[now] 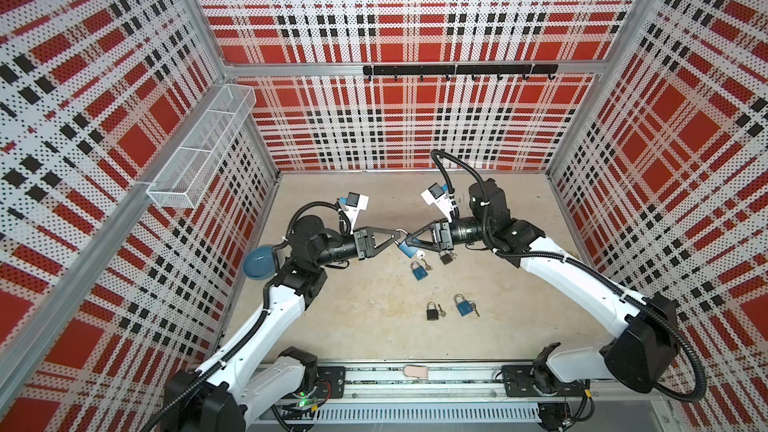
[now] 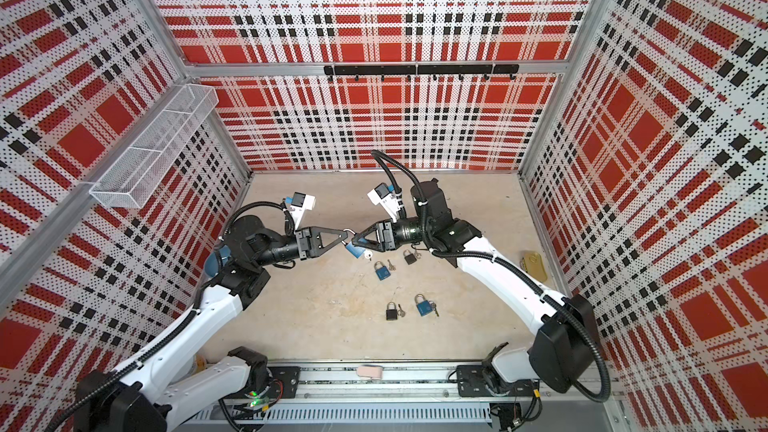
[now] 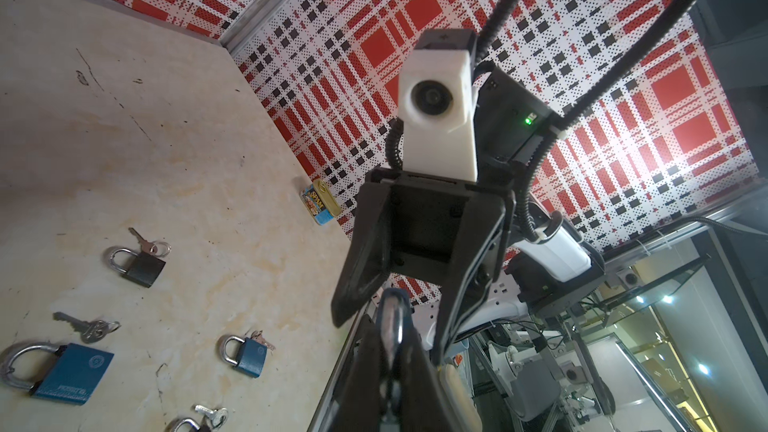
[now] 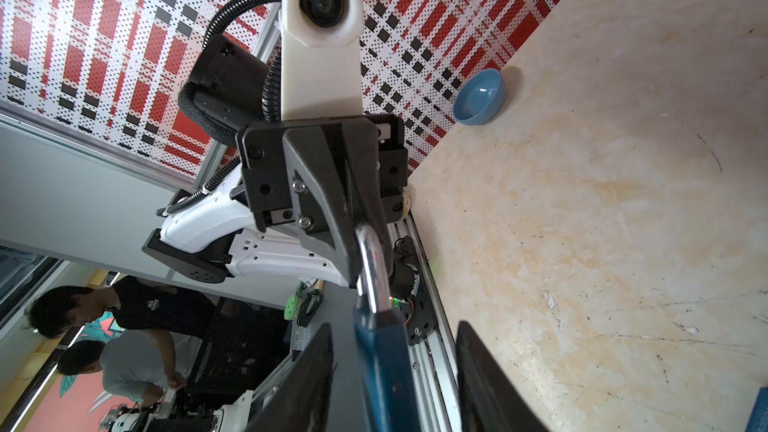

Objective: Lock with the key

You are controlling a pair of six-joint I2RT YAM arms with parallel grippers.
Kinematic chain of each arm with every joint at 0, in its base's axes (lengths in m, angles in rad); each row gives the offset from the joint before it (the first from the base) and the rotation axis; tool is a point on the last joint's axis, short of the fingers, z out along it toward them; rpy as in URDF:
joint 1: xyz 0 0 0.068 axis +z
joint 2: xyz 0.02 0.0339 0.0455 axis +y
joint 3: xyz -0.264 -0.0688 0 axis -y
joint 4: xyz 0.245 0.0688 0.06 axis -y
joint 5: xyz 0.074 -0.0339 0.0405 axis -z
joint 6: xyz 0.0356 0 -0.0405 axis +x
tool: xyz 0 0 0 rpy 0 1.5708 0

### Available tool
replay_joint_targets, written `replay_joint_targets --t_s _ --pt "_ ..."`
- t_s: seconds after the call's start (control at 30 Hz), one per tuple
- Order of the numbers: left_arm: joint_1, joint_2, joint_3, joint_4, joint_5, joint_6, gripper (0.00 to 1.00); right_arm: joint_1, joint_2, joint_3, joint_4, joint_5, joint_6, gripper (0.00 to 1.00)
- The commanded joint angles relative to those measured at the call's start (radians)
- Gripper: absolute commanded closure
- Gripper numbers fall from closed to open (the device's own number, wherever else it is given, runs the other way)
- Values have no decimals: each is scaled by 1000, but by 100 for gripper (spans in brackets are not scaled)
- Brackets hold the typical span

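The beige worktop (image 1: 374, 326) fills the floor of the plaid-walled cell, with a white wire basket (image 1: 199, 147) on the left wall and a black hook rail (image 1: 459, 70) on the far wall. Both arms reach in toward the middle, where their tips meet above the worktop. The left claw (image 1: 400, 234) is clamped together on the silver shackle of the held padlock (image 1: 404, 248), which hangs tilted in the air, its blue body pointing toward the right arm. The right claw (image 1: 412, 243) stands apart, a finger on either side of that blue body without touching it, as the right wrist view shows. A blue bowl (image 1: 258, 264) sits at the left edge, partly behind the left arm, and a yellowish can (image 2: 533, 268) lies at the right edge. Four loose padlocks lie right of centre: blue (image 1: 419, 271) and black (image 1: 446, 258) farther, black (image 1: 432, 312) and blue (image 1: 463, 306) nearer, with small keys (image 1: 428, 264) just beside them. A pale key (image 1: 420, 254) shows at the held padlock's lower end; whether it sits in the keyhole I cannot tell.
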State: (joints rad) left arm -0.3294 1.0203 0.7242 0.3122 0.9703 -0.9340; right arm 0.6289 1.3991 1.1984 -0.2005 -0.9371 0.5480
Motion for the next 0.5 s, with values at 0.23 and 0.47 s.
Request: replay_joint_targets --t_s 0.23,0.47 --pt "78 -28 54 29 55 -22 100 -20 -52 -73 134 -32 53 53" --pt "94 -27 56 25 53 -24 100 -20 -65 -106 176 -55 80 62"
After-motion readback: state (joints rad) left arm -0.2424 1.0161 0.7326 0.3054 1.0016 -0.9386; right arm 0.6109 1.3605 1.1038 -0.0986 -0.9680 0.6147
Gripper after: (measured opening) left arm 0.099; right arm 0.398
